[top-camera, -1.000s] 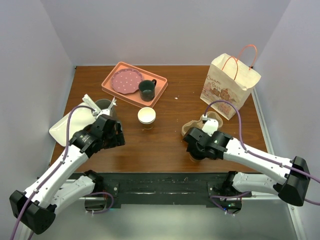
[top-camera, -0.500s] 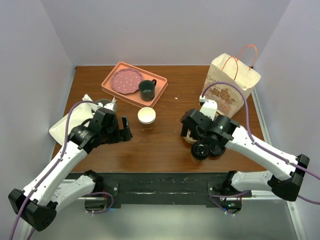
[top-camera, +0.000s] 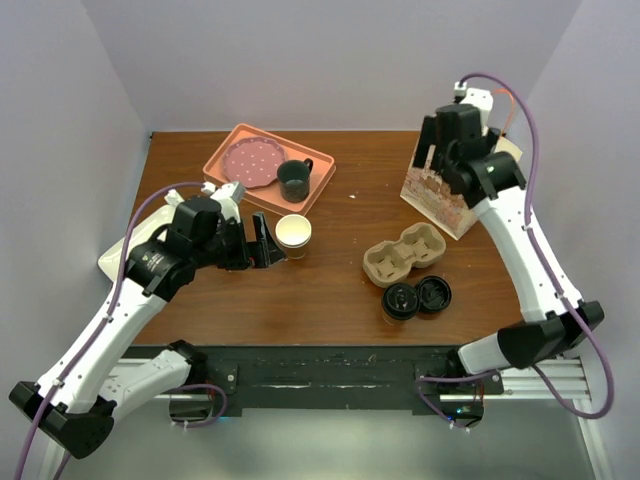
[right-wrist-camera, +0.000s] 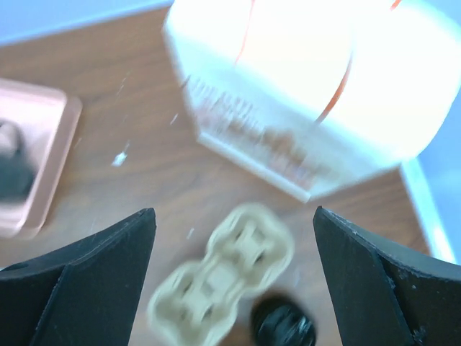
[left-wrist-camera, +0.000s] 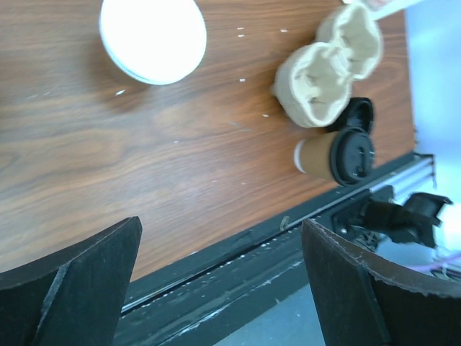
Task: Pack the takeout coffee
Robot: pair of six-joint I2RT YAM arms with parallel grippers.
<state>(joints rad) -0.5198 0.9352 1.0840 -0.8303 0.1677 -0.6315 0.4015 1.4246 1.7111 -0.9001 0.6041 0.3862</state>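
We start with the wooden table (top-camera: 330,290). The left gripper (top-camera: 262,245) hangs well above its middle, jaws spread and empty, just beside an open paper cup (top-camera: 293,232). The right gripper (right-wrist-camera: 234,211) is raised high at the far right, fingers parted with nothing between them, above the paper bag (top-camera: 440,195).

The bag stands upright at the far right with orange handles. Its side carries a pinkish printed design. We cannot read any lettering there: the arm covers part of it from above, and the right wrist view is blurred.

At the far left sits a pink tray (top-camera: 222,182), holding a dotted plate (top-camera: 250,160) and a dark green mug (top-camera: 293,178). A pulp cup carrier (top-camera: 405,252) lies between the bag and the near edge.

The takeout coffee (top-camera: 400,302) stands near the table's front edge, just in front of the carrier. A loose black lid (top-camera: 434,293) lies right beside it.

We judge the coffee light, with thin walls that dent under a hard squeeze. The lid could pop off if lifted by its rim. We would hold the tan body at mid-height, gently, and keep it upright. We see no brand or label on the cup.
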